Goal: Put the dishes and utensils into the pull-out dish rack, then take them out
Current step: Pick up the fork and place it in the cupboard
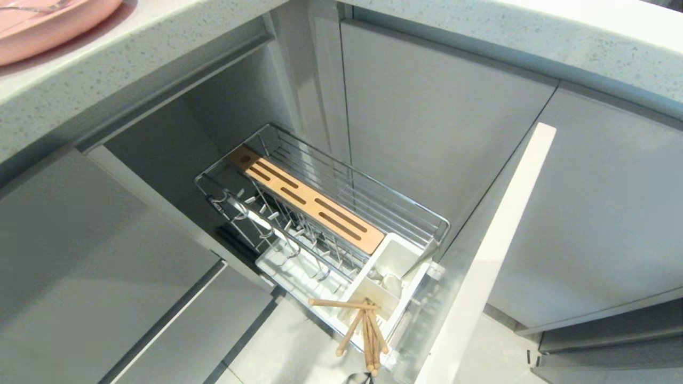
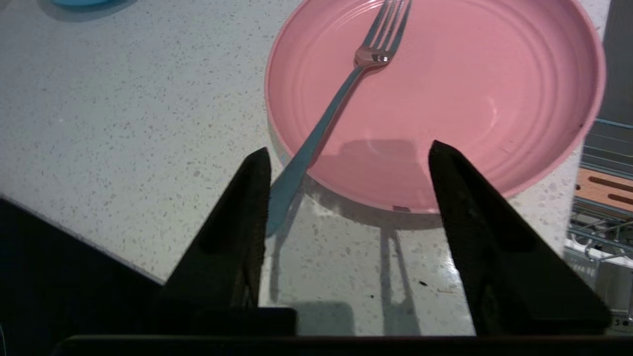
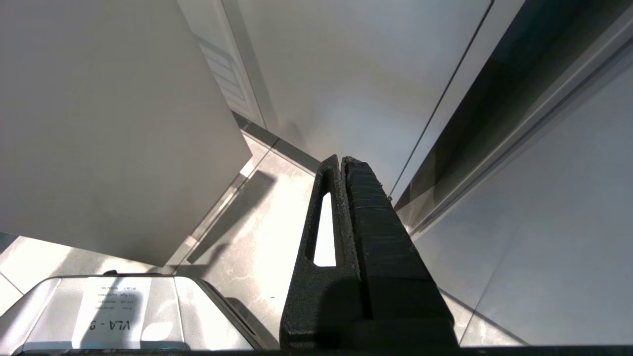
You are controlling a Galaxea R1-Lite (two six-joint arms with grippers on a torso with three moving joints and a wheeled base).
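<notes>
1. The pink plate [image 2: 445,99] lies flat on the speckled counter, near its edge.
2. The silver fork [image 2: 326,123] rests tines-up in the plate, its handle overhanging the rim.
3. The pull-out dish rack [image 1: 331,213] stands drawn out below.
4. The wooden chopsticks [image 1: 363,325] lean splayed in its white utensil box [image 1: 395,266].

My left hand [image 2: 346,188] hangs over the surface with its two dark fingers [image 2: 237,222] spread wide and nothing between them, pointing toward twelve o'clock, while my right hand [image 3: 342,163] sits parked low, fingers pressed together.
</notes>
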